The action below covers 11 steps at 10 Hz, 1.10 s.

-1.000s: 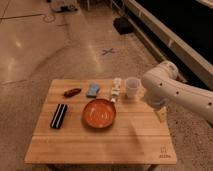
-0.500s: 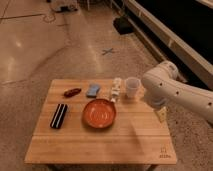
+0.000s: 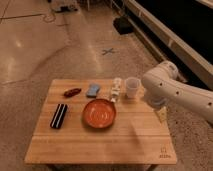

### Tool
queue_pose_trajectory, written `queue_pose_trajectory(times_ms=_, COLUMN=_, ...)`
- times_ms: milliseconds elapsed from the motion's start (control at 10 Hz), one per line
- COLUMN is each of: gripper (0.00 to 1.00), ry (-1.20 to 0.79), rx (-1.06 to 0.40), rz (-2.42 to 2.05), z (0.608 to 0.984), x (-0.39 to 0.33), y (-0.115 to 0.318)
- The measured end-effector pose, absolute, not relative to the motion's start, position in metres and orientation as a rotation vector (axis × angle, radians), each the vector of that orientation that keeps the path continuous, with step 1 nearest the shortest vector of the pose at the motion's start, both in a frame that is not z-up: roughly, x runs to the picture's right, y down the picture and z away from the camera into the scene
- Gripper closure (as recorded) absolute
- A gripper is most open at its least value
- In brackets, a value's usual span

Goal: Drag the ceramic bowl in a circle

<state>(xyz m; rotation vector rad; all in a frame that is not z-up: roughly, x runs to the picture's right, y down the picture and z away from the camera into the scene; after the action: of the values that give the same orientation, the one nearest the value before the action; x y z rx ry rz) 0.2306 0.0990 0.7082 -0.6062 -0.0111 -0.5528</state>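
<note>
The ceramic bowl [image 3: 99, 113] is wide, shallow and glossy orange-red. It sits near the middle of the wooden table [image 3: 100, 145]. My white arm [image 3: 175, 92] reaches in from the right over the table's right side. My gripper [image 3: 160, 114] hangs below the arm near the table's right edge, well to the right of the bowl and not touching it.
A whitish translucent cup [image 3: 131, 87] stands at the back right beside a small pale bottle [image 3: 116, 89]. A blue packet [image 3: 93, 90] and a small red object [image 3: 72, 92] lie at the back. A black flat object [image 3: 59, 115] lies left. Polished floor surrounds the table.
</note>
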Motion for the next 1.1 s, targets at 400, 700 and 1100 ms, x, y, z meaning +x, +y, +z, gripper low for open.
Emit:
queue_pose_trajectory(times_ms=400, gripper=0.2, ry=-0.011, rx=-0.606, rz=-0.552, z=0.708, x=0.231, y=0.099)
queue_pose_trajectory(times_ms=700, gripper=0.2, ry=-0.036, rx=-0.612, rz=-0.593, z=0.719, x=0.209, y=0.109)
queue_pose_trajectory(times_ms=1100, gripper=0.2, ry=-0.077, rx=-0.618, rz=-0.669, z=0.735, x=0.156, y=0.123)
